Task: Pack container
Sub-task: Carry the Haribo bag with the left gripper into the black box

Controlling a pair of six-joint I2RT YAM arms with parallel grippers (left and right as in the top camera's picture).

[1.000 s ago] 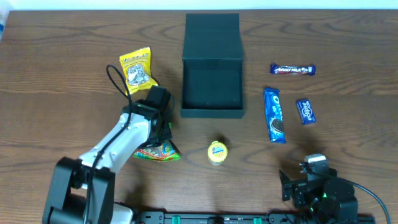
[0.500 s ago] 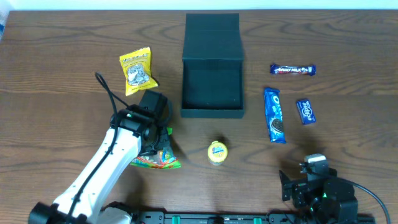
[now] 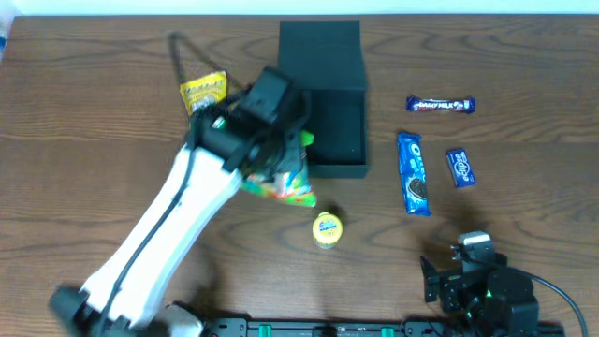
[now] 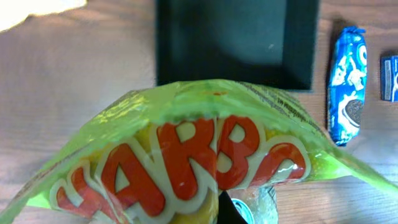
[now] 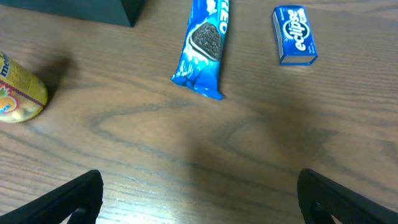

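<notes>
The container [image 3: 318,169] is a dark teal-black square box with its flap lid [image 3: 319,51] laid open behind it, at the table's back centre. My left gripper [image 3: 286,148] is shut on a green and yellow Haribo bag [image 3: 283,184] and holds it in the air at the box's front left corner. In the left wrist view the bag [image 4: 205,155] fills the lower frame, with the box's inside [image 4: 236,37] beyond it. My right gripper [image 5: 205,205] stands open and holds nothing, low over the table at the front right.
A yellow snack packet [image 3: 201,94] lies left of the box, partly under my left arm. A small yellow cup [image 3: 327,229] lies in front of the box. To its right are an Oreo pack [image 3: 413,173], a blue Eclipse box [image 3: 460,168] and a dark chocolate bar [image 3: 440,105].
My left arm has lifted the Haribo bag off the table and carried it back and right, up to the box's front left corner. The right arm has not moved.
</notes>
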